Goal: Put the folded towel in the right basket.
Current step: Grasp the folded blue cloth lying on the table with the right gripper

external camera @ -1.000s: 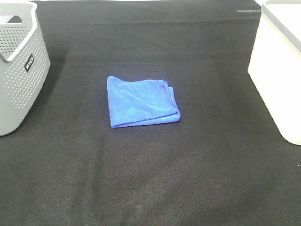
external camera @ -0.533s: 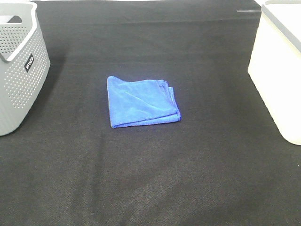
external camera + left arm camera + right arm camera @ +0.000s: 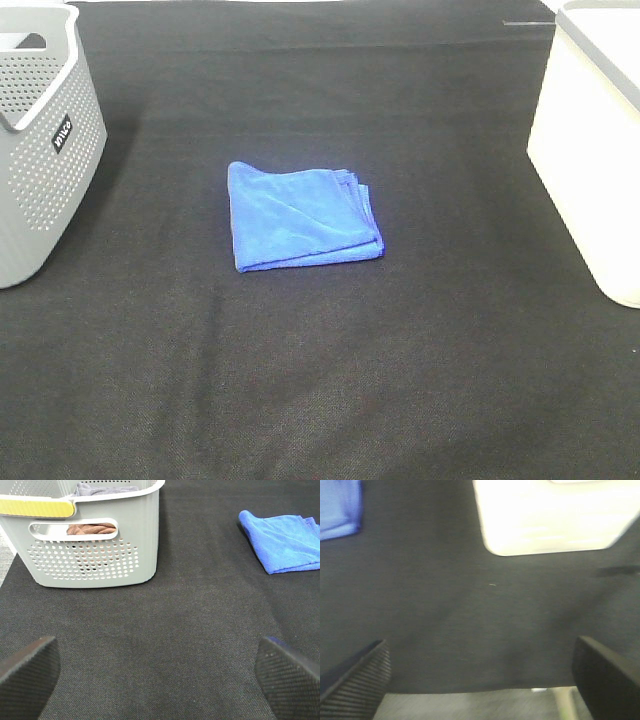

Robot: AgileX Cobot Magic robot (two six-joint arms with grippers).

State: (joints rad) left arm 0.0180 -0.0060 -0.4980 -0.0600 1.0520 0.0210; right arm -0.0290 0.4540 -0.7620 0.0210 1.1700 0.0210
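**A:** Where is the folded towel?

**B:** The folded towel (image 3: pixel 303 217) lies flat on the black cloth (image 3: pixel 320 400), a little left of the middle of the overhead frame. It is blue, and its stacked edges show along its right side. Nothing touches it.

**A:** And the baskets?

**B:** The right basket (image 3: pixel 595 150), white and plain-walled, stands at the right edge of the overhead frame, which cuts it off. It is well apart from the towel. The left basket (image 3: pixel 45 150), grey and perforated, stands at the upper left, also well apart from it.

**A:** What about your left gripper?

**B:** My left gripper (image 3: pixel 160 680) is spread wide and grasps nothing. Its two dark fingers (image 3: pixel 27 672) stand far apart over bare cloth. My left wrist camera sees the left basket ahead, with a yellow strip (image 3: pixel 37 507) on its rim. A brown cloth (image 3: pixel 90 529) shows through the handle slot, and a grey cloth (image 3: pixel 107 487) lies inside near the rim. The towel lies on the black cloth, apart from that basket.

**A:** And the right one?

**B:** My right gripper (image 3: pixel 480 677) is likewise released, its ribbed fingers (image 3: pixel 357 677) wide apart with nothing between them. That picture is blurred. I can make out the right basket ahead and one corner of the towel, the two well apart.
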